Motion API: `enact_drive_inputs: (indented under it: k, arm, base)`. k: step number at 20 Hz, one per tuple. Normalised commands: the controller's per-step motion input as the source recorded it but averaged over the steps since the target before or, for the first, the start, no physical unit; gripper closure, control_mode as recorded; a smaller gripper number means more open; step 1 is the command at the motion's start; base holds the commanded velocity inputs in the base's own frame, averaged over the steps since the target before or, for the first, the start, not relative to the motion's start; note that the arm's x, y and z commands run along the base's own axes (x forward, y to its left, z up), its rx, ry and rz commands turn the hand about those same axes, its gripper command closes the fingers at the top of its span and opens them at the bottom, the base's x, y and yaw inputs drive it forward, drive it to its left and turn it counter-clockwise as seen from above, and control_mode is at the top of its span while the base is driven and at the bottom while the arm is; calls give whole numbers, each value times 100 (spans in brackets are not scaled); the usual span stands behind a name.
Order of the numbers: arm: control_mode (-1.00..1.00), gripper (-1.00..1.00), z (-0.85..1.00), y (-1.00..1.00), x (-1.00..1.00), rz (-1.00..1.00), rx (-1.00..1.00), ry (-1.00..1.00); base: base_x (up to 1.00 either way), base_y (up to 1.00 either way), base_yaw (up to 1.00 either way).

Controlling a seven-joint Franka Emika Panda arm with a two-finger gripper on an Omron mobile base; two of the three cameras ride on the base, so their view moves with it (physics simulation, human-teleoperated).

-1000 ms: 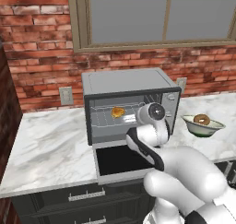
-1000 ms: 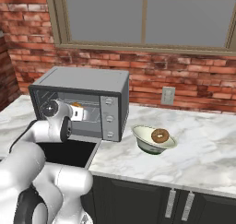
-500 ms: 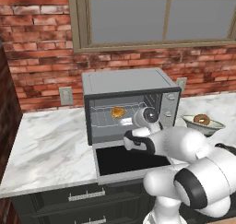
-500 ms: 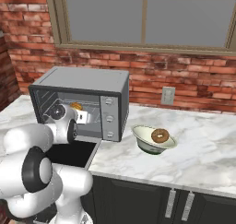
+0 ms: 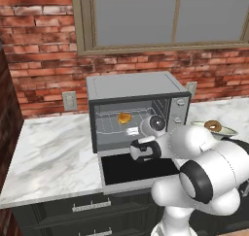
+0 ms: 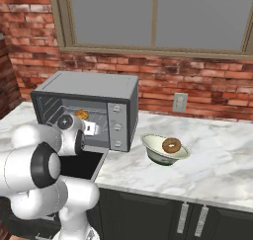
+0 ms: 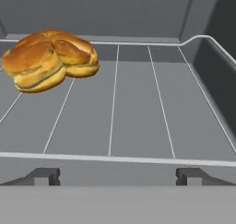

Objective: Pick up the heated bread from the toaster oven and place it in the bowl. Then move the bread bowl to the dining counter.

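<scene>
The heated bread (image 7: pixel 50 59), a lumpy golden piece, lies on the wire rack at the back left inside the toaster oven (image 5: pixel 136 87), whose door (image 5: pixel 138 169) hangs open. In the base views the bread (image 5: pixel 124 117) (image 6: pixel 81 115) sits deep in the cavity. My gripper (image 7: pixel 117 176) is open at the oven mouth, above the door, with nothing between its fingers and the bread ahead and to the left. The gripper (image 5: pixel 137 147) (image 6: pixel 90 130) points into the oven. The bowl (image 6: pixel 159 156) (image 5: pixel 229 131) stands on the counter to the oven's right. The dining counter is out of view.
A dark brown donut (image 6: pixel 171 145) lies in the bowl. The oven's right wall (image 7: pixel 216 75) is close on the right of the hand. A brick wall and a window rise behind the marble counter (image 6: pixel 217 160), and dark cabinets sit below it.
The arm has swung round behind the hand and turned the gripper to point into the oven. The jaws have stayed open, and the bread and bowl have not moved.
</scene>
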Motion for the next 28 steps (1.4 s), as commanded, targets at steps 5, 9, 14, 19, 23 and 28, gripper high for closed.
enact_drive_inputs:
  k: [5,9,14,19,23,28]
  arm:
    - [-100,-100,13,0,-21,0,0,-9]
    - [-100,-100,17,0,-1,0,0,-3]
    - [-100,-100,0,0,20,0,0,0]
    - [-100,-100,-16,0,24,0,-1,0]
    - [-100,-100,-29,0,21,0,-3,0]
    - [-100,-100,-33,0,25,-1,-5,3]
  base:
    - [0,0,0]
    - [0,0,0]
    - [0,0,0]
    - [0,0,0]
    - [0,0,0]
    - [0,0,0]
